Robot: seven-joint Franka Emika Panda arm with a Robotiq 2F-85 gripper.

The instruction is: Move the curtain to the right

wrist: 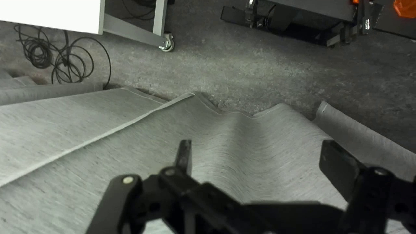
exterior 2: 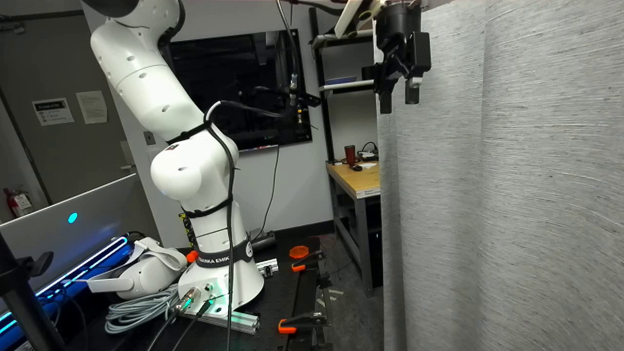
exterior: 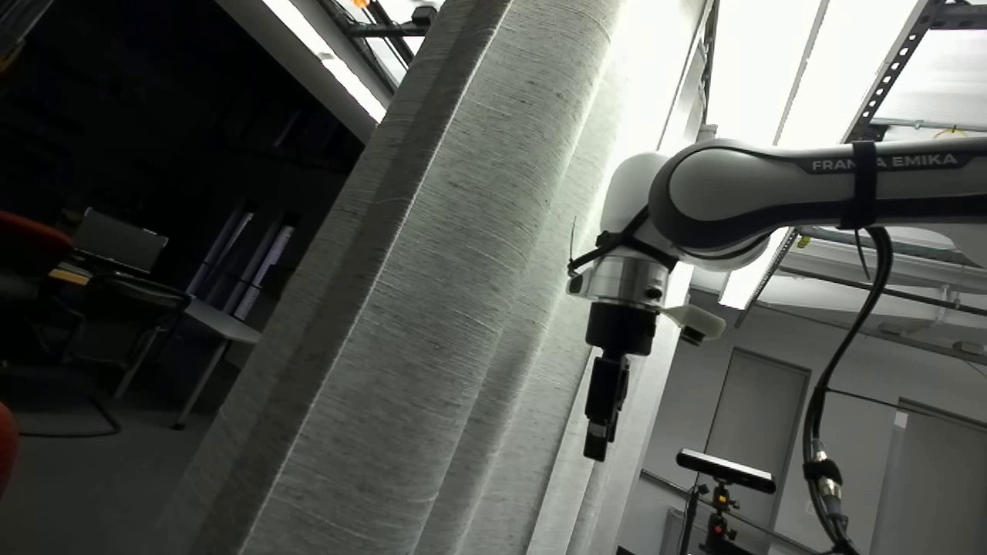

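The curtain (exterior 2: 512, 195) is filling the right side in an exterior view, hanging in tall drops and reaching down near the floor (wrist: 208, 65) in the wrist view. Just beside the cloth, the gripper (exterior 2: 399, 101) is pointing downward. Its jaws are standing wide apart and gripping nothing; whether either finger is brushing the fabric, I cannot tell.

The step in hand seems to be getting a purchase on the cloth. Shallow folds (wrist: 247, 152) are showing between the fingers (wrist: 339, 172) in the wrist view, and a raised ridge should be giving a better bite than the flat face. Straddling one ridge and going in deep before clamping looks wise. So tall a drape will likely be lagging and swinging, so a slow, level sideways draw should be beating any downward tug.

Farther left, the arm (exterior 2: 195, 168) is rising from its base. To the gripper's right, in an exterior view, a cable (exterior: 823, 470) is dangling and may be needing slack, while a camera (exterior: 725, 470) is standing nearby, best given room.
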